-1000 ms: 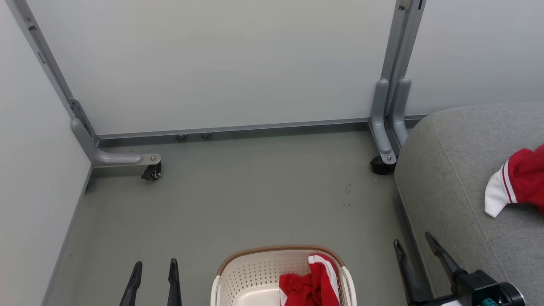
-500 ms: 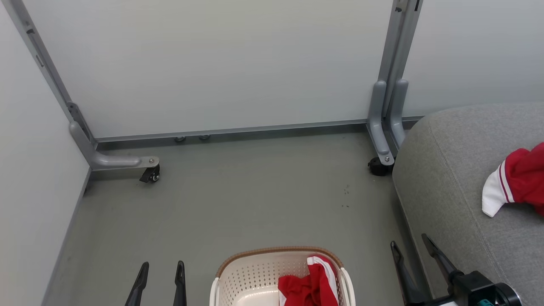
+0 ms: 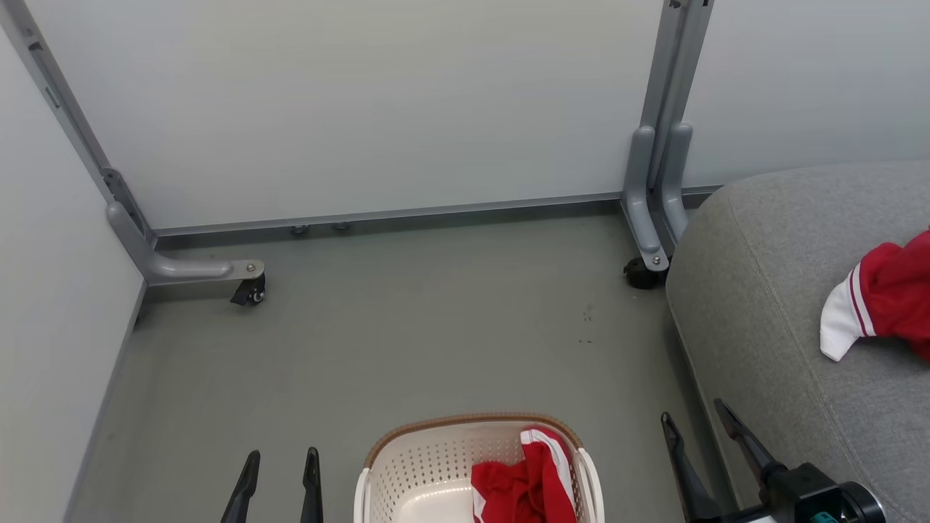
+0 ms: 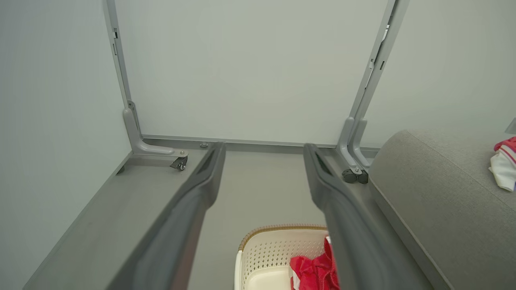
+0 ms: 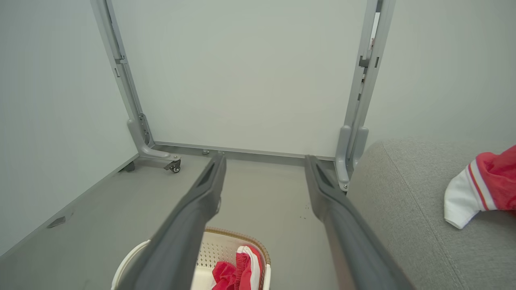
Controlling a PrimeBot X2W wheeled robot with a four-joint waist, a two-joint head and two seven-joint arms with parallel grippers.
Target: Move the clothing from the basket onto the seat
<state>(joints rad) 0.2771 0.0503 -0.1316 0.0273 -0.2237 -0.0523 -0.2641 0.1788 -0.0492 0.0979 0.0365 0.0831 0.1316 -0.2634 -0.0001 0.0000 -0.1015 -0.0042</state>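
The cream basket (image 3: 418, 465) with a brown rim stands on the floor at the bottom middle of the head view. A red garment with a white stripe (image 3: 527, 483) lies bunched in its right half. Another red garment with a white cuff (image 3: 875, 301) rests on the grey seat (image 3: 763, 290) at the right. My left gripper (image 3: 282, 463) hangs open left of the basket, holding nothing. My right gripper (image 3: 694, 425) is open between the basket and the seat's edge, also with nothing in it. Both wrist views show the basket (image 4: 270, 249) (image 5: 225, 245) below open fingers.
Pale partition panels on grey frames close off the back and left. Their feet carry castors (image 3: 251, 290) (image 3: 641, 276) that stand on the grey floor (image 3: 407, 327). The seat's rounded corner lies close to the right castor.
The whole head view has shifted slightly, so the camera moved. Both grippers stay open and hold about the same places beside the basket.
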